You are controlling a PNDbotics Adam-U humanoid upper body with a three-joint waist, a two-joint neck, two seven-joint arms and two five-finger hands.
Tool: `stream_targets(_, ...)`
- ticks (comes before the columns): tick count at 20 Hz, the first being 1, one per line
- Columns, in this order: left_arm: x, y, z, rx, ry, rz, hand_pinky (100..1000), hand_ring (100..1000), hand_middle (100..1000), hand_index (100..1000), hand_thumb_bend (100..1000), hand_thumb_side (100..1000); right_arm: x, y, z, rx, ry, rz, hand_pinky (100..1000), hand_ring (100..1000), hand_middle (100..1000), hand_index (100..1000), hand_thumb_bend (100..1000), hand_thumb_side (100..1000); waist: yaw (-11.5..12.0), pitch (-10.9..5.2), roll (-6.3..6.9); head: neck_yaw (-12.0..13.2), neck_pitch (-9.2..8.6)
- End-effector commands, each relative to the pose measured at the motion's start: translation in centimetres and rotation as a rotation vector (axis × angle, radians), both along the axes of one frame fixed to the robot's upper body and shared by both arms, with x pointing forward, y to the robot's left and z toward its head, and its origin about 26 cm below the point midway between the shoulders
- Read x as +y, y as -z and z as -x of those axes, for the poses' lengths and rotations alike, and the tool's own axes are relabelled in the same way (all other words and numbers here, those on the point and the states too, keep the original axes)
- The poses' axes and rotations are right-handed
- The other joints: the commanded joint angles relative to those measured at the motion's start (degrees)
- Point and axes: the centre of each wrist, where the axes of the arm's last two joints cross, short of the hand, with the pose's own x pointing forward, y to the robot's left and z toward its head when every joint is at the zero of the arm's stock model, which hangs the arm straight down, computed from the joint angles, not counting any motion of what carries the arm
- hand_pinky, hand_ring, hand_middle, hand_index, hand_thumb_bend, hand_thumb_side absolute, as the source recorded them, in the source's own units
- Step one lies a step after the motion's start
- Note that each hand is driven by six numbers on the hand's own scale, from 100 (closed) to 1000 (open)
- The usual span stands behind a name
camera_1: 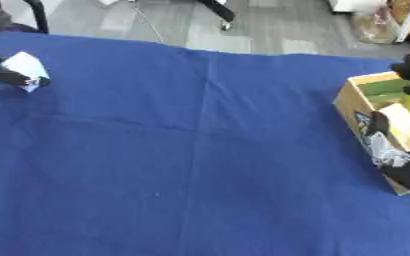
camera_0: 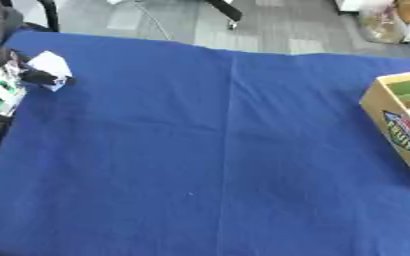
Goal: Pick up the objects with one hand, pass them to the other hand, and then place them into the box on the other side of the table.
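- Cardboard box [camera_1: 359, 107], tan with a printed side panel, stands at the robot's right edge of the table; it is open-topped, so things can be dropped in from above. Green, yellow and pale flat shapes already lie inside it.
- Blue cloth [camera_0: 208, 150], matte and softly creased along a lengthwise fold, covers the whole table. Its wide middle is left bare, probably as the zone where one hand passes an item to the other.
- Right hand [camera_1: 399, 145], black, is at the box, fingers pointing sideways over its open top beside a pale yellow piece [camera_1: 404, 120]. Whether the fingers pinch that piece or merely hang beside it cannot be told; the pose suggests the placing step.
- Left hand [camera_0: 40, 77] shows at the far left edge as a dark finger or thumb lying against a white folded piece [camera_0: 51, 64], apparently paper or thin card. It seems to press or pinch the piece, but how far the hand is closed cannot be told.
- White piece is at the left edge, well apart from the box, held just above the cloth by the left hand.
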Motion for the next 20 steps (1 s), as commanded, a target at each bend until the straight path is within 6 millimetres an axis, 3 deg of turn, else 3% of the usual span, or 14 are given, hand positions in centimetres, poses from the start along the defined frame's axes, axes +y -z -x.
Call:
stream_targets(1,0.3,-1.3,0.1,-0.041,0.018,-0.004,667,532,550,681,785,322,-0.1,-1.0,0.2,-0.03,-0.006,0.001,816,892,845,974,100,321,-0.1,-0.01,-0.54,0.1,-0.85)
stream_targets(8,-0.5,-1.3,-0.4,-0.094,0.064,-0.011,606,439,436,568,579,227,-0.2,-0.7,0.1,-0.02,0.001,0.004,816,891,845,974,100,318,0.1,-0.6,-0.45,0.5,-0.19)
stream_targets(15,-3.5,-3.8,-0.6,-0.272,0.247,-0.054,570,374,375,518,624,228,-0.4,-0.1,0.1,-0.006,0.014,0.018,816,885,841,967,100,302,1.3,-3.0,0.04,0.2,1.71)
stream_targets(18,-6.1,-5.5,-0.2,-0.36,0.37,-0.069,564,363,364,509,640,236,-0.5,0.0,0.0,-0.004,0.019,0.034,815,881,839,963,100,288,2.0,-4.62,0.27,-0.8,2.62)
stream_targets(20,-8.4,-6.3,0.2,-0.406,0.459,-0.058,560,361,363,508,706,264,-0.5,0.1,0.1,-0.006,0.02,0.042,815,877,837,958,100,273,2.3,-5.68,0.41,-1.7,3.14)
